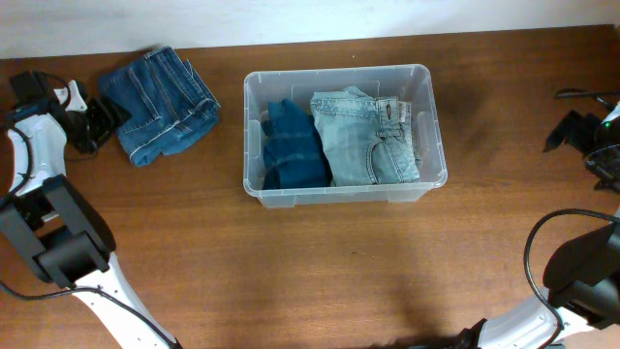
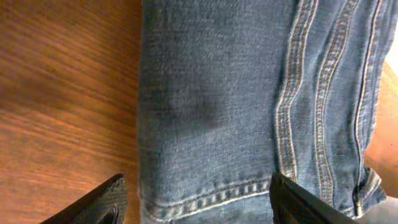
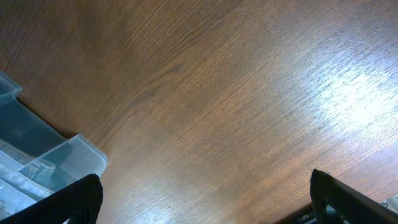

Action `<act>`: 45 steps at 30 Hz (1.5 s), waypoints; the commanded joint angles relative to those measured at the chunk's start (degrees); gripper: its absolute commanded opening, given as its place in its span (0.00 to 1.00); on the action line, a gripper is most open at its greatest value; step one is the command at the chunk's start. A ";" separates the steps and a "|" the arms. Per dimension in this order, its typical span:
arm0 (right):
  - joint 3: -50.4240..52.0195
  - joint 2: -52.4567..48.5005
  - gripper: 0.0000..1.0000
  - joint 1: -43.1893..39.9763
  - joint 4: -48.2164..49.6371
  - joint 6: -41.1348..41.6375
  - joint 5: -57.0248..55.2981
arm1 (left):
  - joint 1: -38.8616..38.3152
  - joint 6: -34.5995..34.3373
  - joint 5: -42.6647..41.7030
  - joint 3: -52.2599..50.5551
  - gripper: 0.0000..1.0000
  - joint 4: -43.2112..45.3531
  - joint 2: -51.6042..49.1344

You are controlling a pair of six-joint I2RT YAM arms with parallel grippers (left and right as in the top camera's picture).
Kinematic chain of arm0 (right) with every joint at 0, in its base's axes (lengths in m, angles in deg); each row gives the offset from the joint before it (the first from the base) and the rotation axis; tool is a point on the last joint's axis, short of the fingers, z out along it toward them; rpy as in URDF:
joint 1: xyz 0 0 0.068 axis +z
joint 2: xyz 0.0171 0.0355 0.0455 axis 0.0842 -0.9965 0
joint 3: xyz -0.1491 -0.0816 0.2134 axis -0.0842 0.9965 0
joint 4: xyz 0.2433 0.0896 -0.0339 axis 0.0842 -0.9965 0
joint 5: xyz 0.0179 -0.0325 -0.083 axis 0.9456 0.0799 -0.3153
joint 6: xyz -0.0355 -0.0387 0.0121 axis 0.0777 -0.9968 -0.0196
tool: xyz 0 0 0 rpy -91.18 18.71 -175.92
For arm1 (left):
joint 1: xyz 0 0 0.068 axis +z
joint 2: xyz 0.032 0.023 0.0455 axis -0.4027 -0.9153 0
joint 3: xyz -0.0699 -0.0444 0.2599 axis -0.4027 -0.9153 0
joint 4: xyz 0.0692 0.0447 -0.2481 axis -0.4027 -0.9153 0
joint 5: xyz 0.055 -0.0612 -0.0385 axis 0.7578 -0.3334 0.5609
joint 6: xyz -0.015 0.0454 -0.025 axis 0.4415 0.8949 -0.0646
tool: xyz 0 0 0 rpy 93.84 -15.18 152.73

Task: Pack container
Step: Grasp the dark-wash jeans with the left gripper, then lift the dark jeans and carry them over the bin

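Note:
The clear plastic container stands mid-table and holds dark blue folded jeans on its left and light blue folded jeans on its right. A corner of the container shows in the right wrist view. A third pair of medium-blue folded jeans lies on the table at the far left. My left gripper is open at the left edge of those jeans; its view shows the denim hem between the spread fingers. My right gripper is open and empty at the far right.
The wooden table runs under everything. A black cable lies at the far right edge. The arms reach in from the front edge.

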 commanded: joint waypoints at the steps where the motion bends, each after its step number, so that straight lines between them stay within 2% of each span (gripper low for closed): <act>1: 0.04 0.24 0.98 0.00 0.15 -0.39 -0.28 | 0.42 0.46 -1.77 -0.15 0.73 0.37 -2.51; 10: 0.04 0.24 0.98 0.00 0.15 -0.39 -0.28 | 0.39 0.26 -2.23 -0.15 0.74 0.76 -7.41; 12: 0.04 0.24 0.99 0.00 0.15 -0.39 -0.28 | 0.35 0.26 -4.66 -0.15 0.80 1.75 -8.33; 22: 0.04 0.24 0.98 0.00 0.15 -0.39 -0.28 | -0.17 0.26 -13.38 -0.15 0.79 4.92 -10.93; 23: 0.04 0.24 0.98 0.00 0.15 -0.39 -0.28 | -0.26 0.26 -13.57 -0.15 0.75 4.85 -11.37; 24: 0.04 0.24 0.99 0.00 0.15 -0.37 -0.28 | -0.31 0.26 -13.84 -0.15 0.46 4.72 -12.07; 26: 0.04 0.24 0.98 0.00 0.15 -0.39 -0.28 | -0.31 0.28 -13.77 -0.15 0.28 4.50 -12.13; 27: 0.04 0.24 0.99 0.00 0.15 -0.39 -0.28 | -0.07 0.28 -13.81 0.00 0.14 4.85 -12.07; 29: 0.04 0.24 0.99 0.00 0.15 -0.39 -0.28 | 0.35 0.28 -13.84 0.63 0.01 4.79 -12.07; 32: 0.04 0.24 0.99 0.00 0.15 -0.39 -0.28 | 0.90 0.33 -16.24 2.08 0.01 3.54 -12.00; 37: 0.04 0.24 0.98 0.00 0.15 -0.39 -0.28 | 1.25 0.33 -28.87 10.95 0.01 1.09 -11.96; 40: 0.04 0.24 0.98 0.00 0.15 -0.39 -0.28 | 0.92 0.33 -35.63 22.16 0.01 -3.93 -11.96; 45: 0.04 0.24 0.98 0.00 0.15 -0.39 -0.28 | -0.96 0.79 -40.19 41.53 0.01 -14.67 -11.96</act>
